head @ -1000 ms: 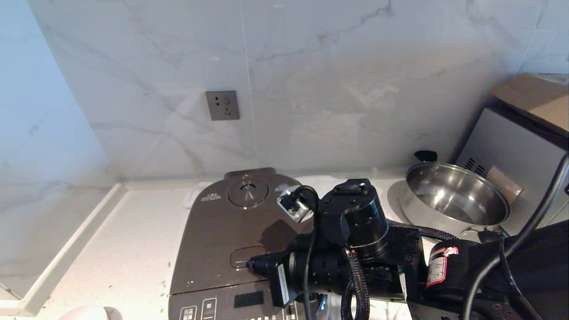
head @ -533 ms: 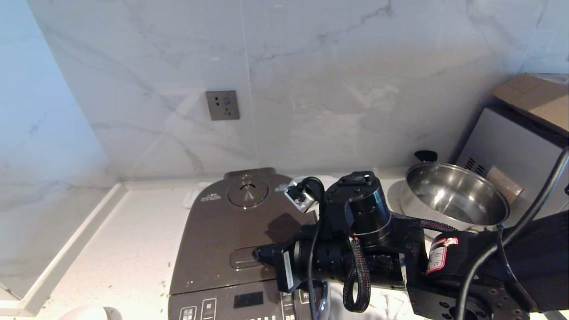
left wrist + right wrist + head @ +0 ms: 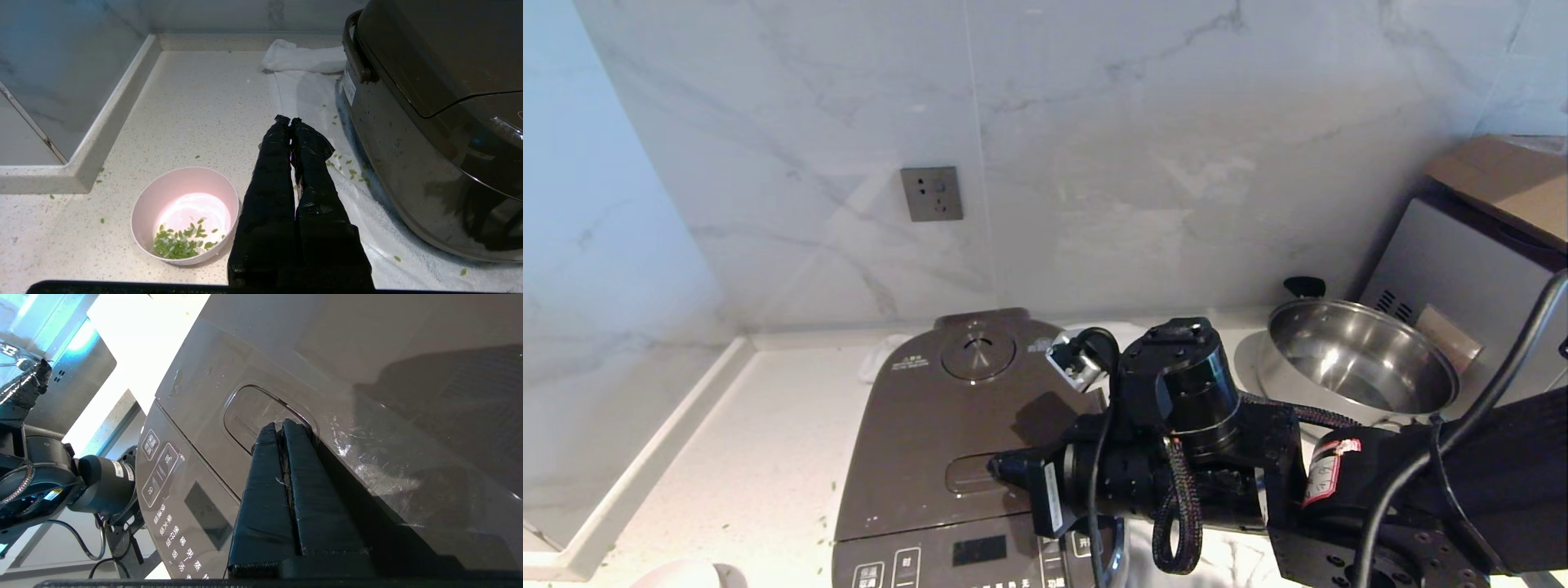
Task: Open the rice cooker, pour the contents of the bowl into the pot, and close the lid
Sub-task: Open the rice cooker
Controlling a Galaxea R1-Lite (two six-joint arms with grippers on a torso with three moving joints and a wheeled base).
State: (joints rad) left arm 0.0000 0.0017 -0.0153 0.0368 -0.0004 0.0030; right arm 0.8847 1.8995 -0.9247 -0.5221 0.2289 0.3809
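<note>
The dark brown rice cooker (image 3: 931, 441) stands on the counter with its lid (image 3: 923, 408) down, so the pot is hidden. My right gripper (image 3: 995, 467) is shut, and its tips rest on the lid's rectangular button (image 3: 968, 475). The right wrist view shows the same contact of the gripper (image 3: 282, 425) on the button (image 3: 249, 412). My left gripper (image 3: 289, 120) is shut and empty, hanging over the counter between the pale pink bowl (image 3: 184, 177) and the cooker's side (image 3: 400, 155). Green chopped bits (image 3: 175, 245) lie in the bowl.
A shiny steel pan (image 3: 1307, 343) stands right of the cooker, with a grey appliance (image 3: 1462, 269) and a cardboard box behind it. A white towel (image 3: 302, 59) lies under and beside the cooker. Loose green bits (image 3: 347, 167) dot the towel. A raised ledge (image 3: 110, 118) bounds the counter.
My right arm drew slightly to the right and toward the wall, its tips sliding along the lid button, then held still. The lid stayed down.
</note>
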